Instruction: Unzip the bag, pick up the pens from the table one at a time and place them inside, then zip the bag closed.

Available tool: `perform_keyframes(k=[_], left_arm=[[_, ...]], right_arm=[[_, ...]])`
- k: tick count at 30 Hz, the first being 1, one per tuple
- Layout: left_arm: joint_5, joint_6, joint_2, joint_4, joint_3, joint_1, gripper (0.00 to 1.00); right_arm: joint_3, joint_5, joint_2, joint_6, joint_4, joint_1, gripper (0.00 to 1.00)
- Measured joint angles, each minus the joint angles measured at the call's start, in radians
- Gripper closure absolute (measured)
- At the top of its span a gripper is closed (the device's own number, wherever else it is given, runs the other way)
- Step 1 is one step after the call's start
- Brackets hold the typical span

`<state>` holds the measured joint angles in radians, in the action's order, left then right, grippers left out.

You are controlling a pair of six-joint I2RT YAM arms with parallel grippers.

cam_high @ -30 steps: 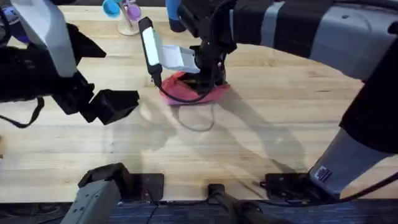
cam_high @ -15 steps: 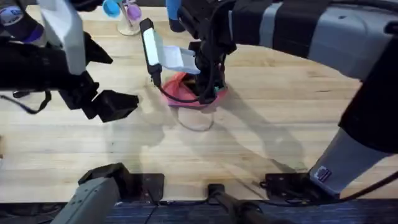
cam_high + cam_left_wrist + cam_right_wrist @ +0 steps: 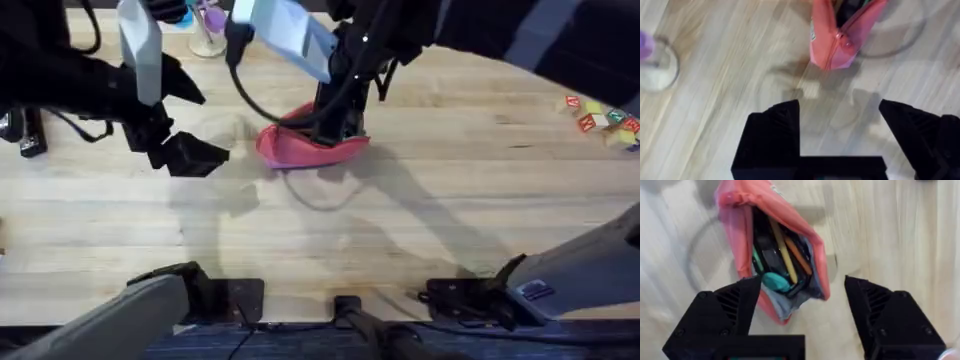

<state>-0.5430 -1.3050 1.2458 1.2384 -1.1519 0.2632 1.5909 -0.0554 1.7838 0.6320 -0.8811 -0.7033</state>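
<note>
The bag (image 3: 772, 255) lies open mid-worktop (image 3: 420, 240), pens (image 3: 782, 250) inside. Both the left gripper (image 3: 840, 130) and right gripper (image 3: 802, 307) have fingers spread wide, empty. To zip: pin one end, draw the slider steadily along.

A broad table of pale light-wood planks with visible grain (image 3: 330, 235) spans the overhead view. Just above its centre lies a soft pink fabric pencil pouch (image 3: 305, 148), its zipper open, with pens showing inside it. At eleven o'clock stands a clear round-based stand (image 3: 207, 42). At two o'clock, near the edge, sit small coloured toy blocks (image 3: 598, 116). At nine o'clock rests a dark object (image 3: 25, 130).
</note>
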Motion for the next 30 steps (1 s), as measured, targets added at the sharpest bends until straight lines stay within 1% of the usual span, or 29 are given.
perform_keyframes(k=[3, 6, 11, 14, 17, 19, 22, 25, 30], left_arm=[[-0.046, -0.074, 0.045, 0.012, 0.000, 0.023, 0.008], [-0.075, -0.167, 0.087, 0.062, 0.000, 0.066, 0.007], [-0.123, -0.338, 0.138, 0.140, 0.001, 0.174, 0.007], [-0.178, -0.457, 0.168, 0.180, 0.001, 0.244, 0.006], [-0.216, -0.536, 0.205, 0.186, 0.001, 0.282, 0.007], [-0.239, -0.572, 0.239, 0.186, 0.001, 0.291, 0.007], [-0.279, -0.603, 0.302, 0.182, 0.001, 0.292, 0.007], [-0.303, -0.619, 0.366, 0.179, 0.001, 0.292, 0.007], [-0.316, -0.628, 0.443, 0.179, 0.001, 0.292, 0.007]], right_arm=[[0.000, -0.012, -0.025, -0.122, -0.020, 0.000, 0.004], [0.000, -0.013, -0.056, -0.220, -0.033, 0.000, 0.004], [0.000, 0.003, -0.101, -0.394, -0.037, -0.001, 0.004], [0.000, 0.073, -0.117, -0.504, -0.038, -0.006, 0.004], [0.000, 0.178, -0.118, -0.602, -0.039, -0.020, 0.004], [0.000, 0.242, -0.118, -0.661, -0.037, -0.032, 0.004], [0.000, 0.305, -0.118, -0.744, -0.031, -0.050, 0.004], [0.000, 0.338, -0.118, -0.826, -0.031, -0.060, 0.004], [0.000, 0.360, -0.118, -0.951, -0.023, -0.061, 0.004]])
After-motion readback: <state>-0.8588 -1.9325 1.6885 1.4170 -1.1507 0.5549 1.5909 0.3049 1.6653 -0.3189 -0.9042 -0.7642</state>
